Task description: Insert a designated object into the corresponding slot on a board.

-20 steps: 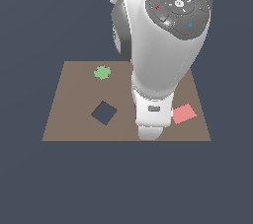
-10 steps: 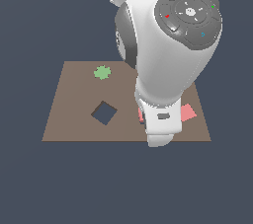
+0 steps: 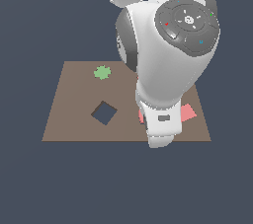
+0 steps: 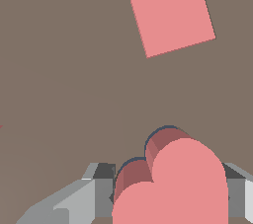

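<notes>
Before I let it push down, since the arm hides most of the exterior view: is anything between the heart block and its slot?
Nothing visible. In the wrist view the heart block sits between the fingers, directly over the heart slot's dark rim. The pink square lies apart on the board.

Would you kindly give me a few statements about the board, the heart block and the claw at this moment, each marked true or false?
1. The heart block sits between the fingers of the claw. True.
2. The heart block lies flat on the green shape. False: the green shape is far off, towards the exterior view's left, with nothing on it.
3. A dark rim of the heart-shaped slot shows right beside the block's lobes. True.
4. The pink-red square is covered by the heart block. False: it lies apart, bare on the board.
5. The dark square hole is filled. False: it is open.
</notes>
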Available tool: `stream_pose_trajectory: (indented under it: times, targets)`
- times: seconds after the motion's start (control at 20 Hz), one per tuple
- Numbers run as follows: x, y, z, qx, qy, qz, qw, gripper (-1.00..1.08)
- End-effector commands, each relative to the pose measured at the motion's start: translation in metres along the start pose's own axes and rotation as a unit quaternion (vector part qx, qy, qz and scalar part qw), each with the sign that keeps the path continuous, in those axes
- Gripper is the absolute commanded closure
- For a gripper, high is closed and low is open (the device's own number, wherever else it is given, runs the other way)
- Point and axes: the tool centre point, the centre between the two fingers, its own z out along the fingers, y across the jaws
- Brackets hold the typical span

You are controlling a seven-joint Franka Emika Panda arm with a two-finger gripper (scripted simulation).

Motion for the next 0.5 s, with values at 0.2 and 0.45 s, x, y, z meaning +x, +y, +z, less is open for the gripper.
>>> stream_pose_trajectory:
  times: [0.2, 0.45]
  targets:
    - [0.0001, 0.0002, 0.0029, 0.000, 0.000, -0.001, 1.0000, -0.92]
    - [0.0001, 0.0002, 0.0029, 0.000, 0.000, -0.001, 1.0000, -0.92]
